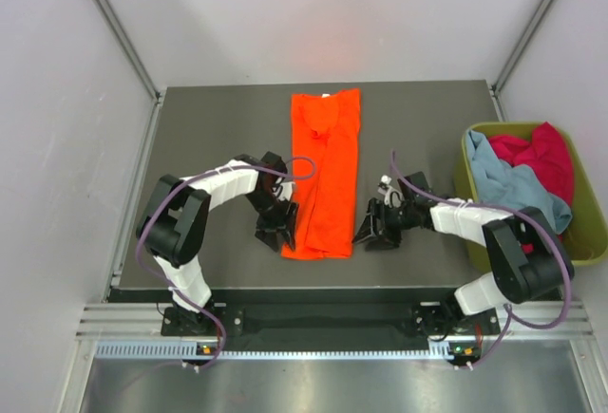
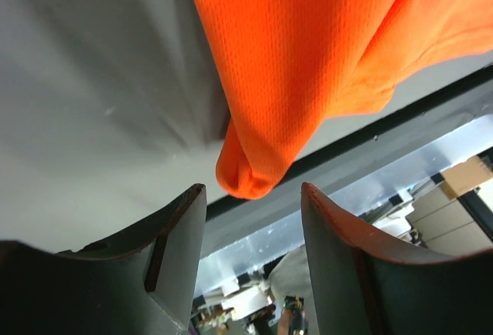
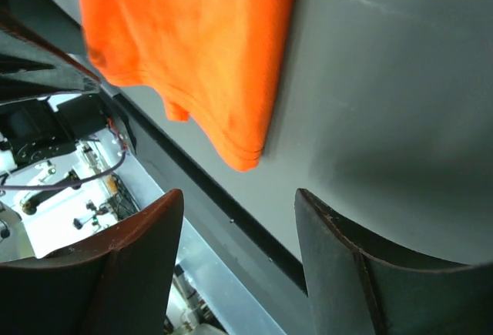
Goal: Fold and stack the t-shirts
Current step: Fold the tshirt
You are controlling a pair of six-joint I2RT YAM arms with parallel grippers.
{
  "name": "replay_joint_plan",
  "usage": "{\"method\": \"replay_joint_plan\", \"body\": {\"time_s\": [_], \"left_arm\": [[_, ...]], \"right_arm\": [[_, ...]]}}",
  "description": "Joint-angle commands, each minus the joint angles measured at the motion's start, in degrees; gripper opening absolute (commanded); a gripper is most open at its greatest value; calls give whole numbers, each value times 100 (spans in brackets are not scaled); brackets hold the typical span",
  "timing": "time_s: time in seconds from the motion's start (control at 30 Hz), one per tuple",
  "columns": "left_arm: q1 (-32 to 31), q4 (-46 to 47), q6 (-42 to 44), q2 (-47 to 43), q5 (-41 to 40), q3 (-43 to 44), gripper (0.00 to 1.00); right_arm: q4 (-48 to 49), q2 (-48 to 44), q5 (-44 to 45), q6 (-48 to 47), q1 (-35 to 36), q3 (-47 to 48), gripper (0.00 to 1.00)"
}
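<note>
So the orange t-shirt [image 1: 325, 174] lies flat on the surface [image 1: 218, 128] as one long narrow strip, and that strip runs straight away from both pincers, near end to far end. The left pincer [image 1: 277, 233] sits at the strip's near corner on its own side, jaws spread wide with nothing in them. In its wrist view the rolled corner of cloth pokes out just ahead of the gap, not inside it yet. The right pincer [image 1: 372, 231] mirrors that at the other near corner, also wide open and empty, but its corner looks a bit further ahead and about midway between its fingers. I'd say the left is the nearer one. The grey-blue t-shirt [image 1: 499, 180] and magenta t-shirt [image 1: 543, 155] are heaped in the bin [image 1: 494, 126], out past the right pincer's far side.
</note>
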Motion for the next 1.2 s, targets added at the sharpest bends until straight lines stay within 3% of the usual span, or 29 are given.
{"method": "replay_joint_plan", "body": {"time_s": [0.0, 0.4, 0.7, 0.83, 0.9, 0.97, 1.0, 1.03, 1.13, 1.17], "left_arm": [[30, 420, -239, -103, 121, -97, 57], [74, 667, -406, -349, 122, -536, 55], [92, 684, -432, -314, 130, -484, 52], [101, 702, -449, -261, 157, -448, 49], [101, 719, -450, -209, 192, -422, 43], [101, 737, -476, -174, 209, -387, 38], [101, 737, -476, -173, 262, -378, 30], [101, 737, -476, -173, 280, -369, 23], [101, 728, -450, -243, 306, -387, 1], [92, 737, -432, -261, 350, -404, 0]], "right_arm": [[324, 352, 12, 111, 127, 142, 60], [552, 1134, -6, 305, 663, 677, 57], [429, 1319, -15, 234, 848, 872, 47], [324, 1100, 12, 190, 848, 696, 36], [271, 1029, 38, 155, 856, 539, 32], [306, 924, 90, 155, 848, 389, 19], [315, 880, 108, 164, 848, 345, 13], [306, 801, 126, 164, 848, 318, 0], [122, 582, 161, -29, 848, 335, 0], [-78, 511, 196, -116, 848, 370, 0]]}}
